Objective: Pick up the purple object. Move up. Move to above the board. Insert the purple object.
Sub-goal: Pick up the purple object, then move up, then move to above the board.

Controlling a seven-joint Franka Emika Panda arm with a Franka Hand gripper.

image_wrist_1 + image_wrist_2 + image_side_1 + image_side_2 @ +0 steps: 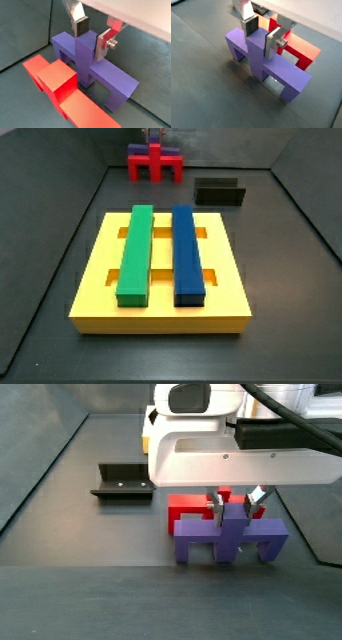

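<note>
The purple object point(90, 62) stands on the dark floor with its central post pointing up; it also shows in a wrist view point(258, 62) and in both side views point(230, 539) point(140, 149). My gripper point(92, 36) is right over it, and its silver fingers point(276, 44) clasp the top of the post from both sides. In a side view the gripper point(235, 502) hangs below the white hand. The yellow board point(94, 278) lies flat nearer the camera. It bears a green bar point(135, 253) and a blue bar point(187, 253).
A red piece point(60, 82) of similar shape stands right beside the purple object, almost touching it, and shows in both side views point(191, 509) point(158, 164). The dark fixture point(219, 192) stands between the pieces and the board. Grey walls close in the floor.
</note>
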